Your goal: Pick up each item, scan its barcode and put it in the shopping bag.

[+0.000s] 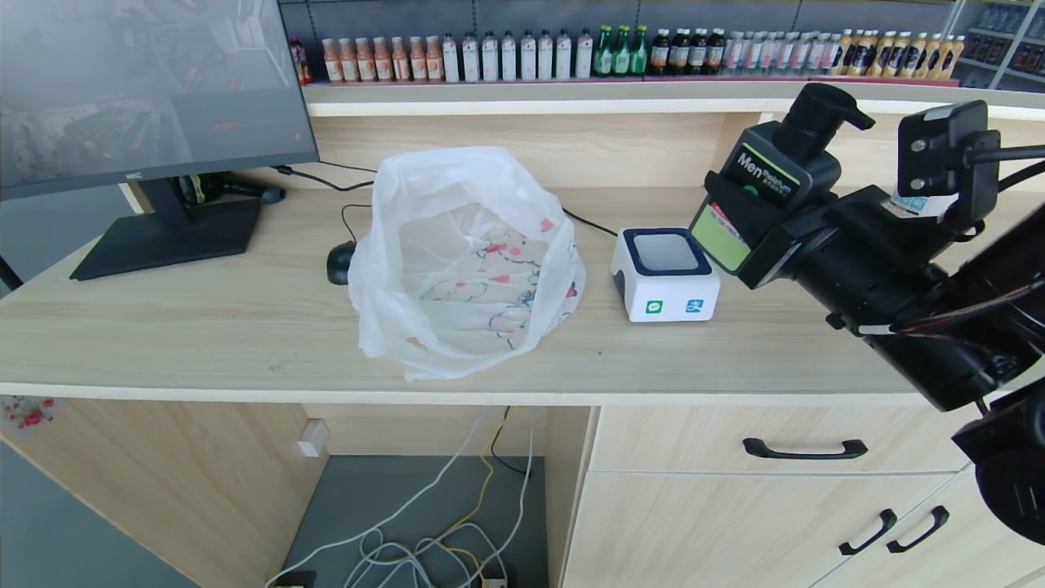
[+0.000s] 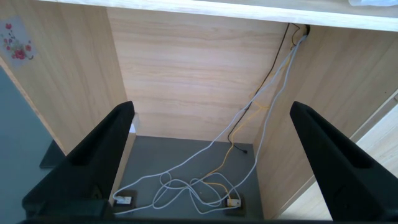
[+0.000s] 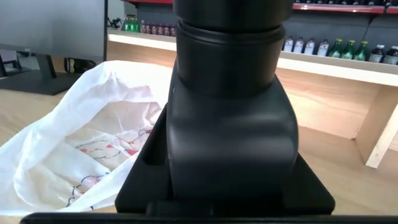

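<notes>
Bottle: a black pump bottle [image 1: 775,184] with a green label. It sits in the right gripper [image 1: 739,227], up off the worktop. It leans over, with its pump top pointing up and away from the robot.
Right gripper: shut tight on the bottle, one finger on each side of it. From the right wrist view the bottle [image 3: 230,124] stands up big and dark right in front of the camera.
Scanner: a small white box [image 1: 665,273] with a dark glass top. It stands on the worktop just below the right gripper, a little to its left. The low end of the bottle is near it but not touching.
Shopping bag: a thin white bag [image 1: 465,261] with its mouth open upward. It is farther left of the right gripper, past the scanner.
Left gripper: down under the worktop [image 2: 212,112], wide open, with nothing in it.
Cables: white and yellow ones [image 2: 205,180] lie on the floor past the left gripper.
Worktop: light wood [image 1: 204,327]. A monitor [image 1: 147,82] and a black mouse [image 1: 339,261] are far to the left of the right gripper, past the bag.
Shelf: a row of bottles [image 1: 571,53] stands behind the worktop.
</notes>
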You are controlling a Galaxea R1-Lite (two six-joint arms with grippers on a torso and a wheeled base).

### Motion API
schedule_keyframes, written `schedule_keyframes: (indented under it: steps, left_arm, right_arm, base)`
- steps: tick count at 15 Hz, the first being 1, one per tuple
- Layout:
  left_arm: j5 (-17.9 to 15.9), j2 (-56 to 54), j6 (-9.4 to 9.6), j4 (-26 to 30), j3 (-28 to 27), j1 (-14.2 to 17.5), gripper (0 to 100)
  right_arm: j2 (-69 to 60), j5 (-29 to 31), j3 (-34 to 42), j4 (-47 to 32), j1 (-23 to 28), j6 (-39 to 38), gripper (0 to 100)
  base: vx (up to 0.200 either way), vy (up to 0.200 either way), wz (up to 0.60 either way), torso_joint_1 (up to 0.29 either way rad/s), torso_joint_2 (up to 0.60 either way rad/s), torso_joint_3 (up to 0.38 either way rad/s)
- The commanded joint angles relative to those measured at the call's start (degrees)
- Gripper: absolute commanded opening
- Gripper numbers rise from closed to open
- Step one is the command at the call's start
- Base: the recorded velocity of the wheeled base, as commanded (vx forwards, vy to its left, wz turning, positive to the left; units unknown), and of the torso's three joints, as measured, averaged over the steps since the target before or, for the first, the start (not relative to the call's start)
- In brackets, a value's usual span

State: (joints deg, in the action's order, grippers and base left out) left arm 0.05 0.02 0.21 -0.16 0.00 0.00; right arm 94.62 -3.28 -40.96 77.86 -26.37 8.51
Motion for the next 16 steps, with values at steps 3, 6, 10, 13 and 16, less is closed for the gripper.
schedule_keyframes:
  steps: [3, 6, 10, 13, 16]
  left_arm:
    - [0.0, 0.0, -0.03, 0.0, 0.0, 0.0, 100]
    - [0.0, 0.0, -0.03, 0.0, 0.0, 0.0, 100]
    - [0.0, 0.0, -0.12, 0.0, 0.0, 0.0, 100]
    - [0.0, 0.0, -0.03, 0.0, 0.0, 0.0, 100]
    - [0.0, 0.0, -0.12, 0.0, 0.0, 0.0, 100]
  right_arm:
    - [1.1, 0.4, -0.3, 0.5, 0.2, 0.4, 0]
    - [1.2, 0.8, -0.3, 1.7, 1.1, 0.6, 0]
    - [0.7, 1.8, -0.7, 2.0, 1.7, -0.4, 0]
    - [0.8, 3.0, -1.1, 2.1, 1.7, -1.5, 0]
    - [1.0, 2.9, -1.0, 2.4, 1.7, -1.5, 0]
  base:
    - [0.000, 0.000, 0.00, 0.000, 0.00, 0.000]
    - [0.000, 0.000, 0.00, 0.000, 0.00, 0.000]
    - [0.000, 0.100, 0.00, 0.001, 0.00, 0.001]
    - [0.000, 0.200, 0.00, 0.004, 0.00, 0.009]
    - [0.000, 0.200, 0.00, -0.001, 0.01, -0.002]
